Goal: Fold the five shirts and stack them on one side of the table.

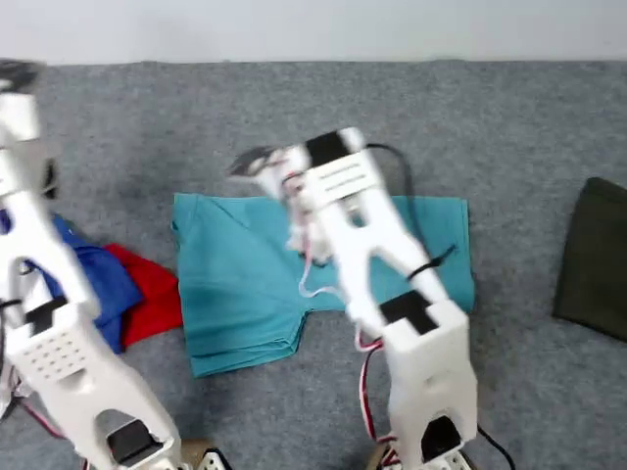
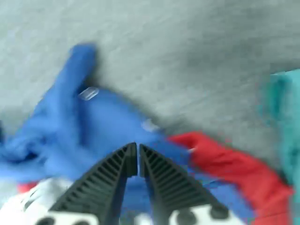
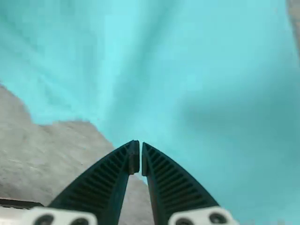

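1. Your left gripper (image 2: pixel 138 150) has its two fingers pressed tip to tip with nothing between them. It hangs just above the blue shirt (image 2: pixel 93 131).
2. Your right gripper (image 3: pixel 140 147) is closed up the same way, with no cloth caught in it. It sits over the edge of the teal shirt (image 3: pixel 187 70), where the cloth meets the grey table (image 3: pixel 47 140).
3. Look at the high view and you find the teal shirt spread out near the middle of the table.
4. At your left side the blue shirt lies crumpled. The red shirt (image 2: pixel 234 164) touches it and is partly tucked under it, lying between the blue shirt and the teal shirt and just beside the teal one's edge.
5. At the far right edge a dark shirt (image 1: pixel 593 259) lies folded, well apart from the teal shirt.
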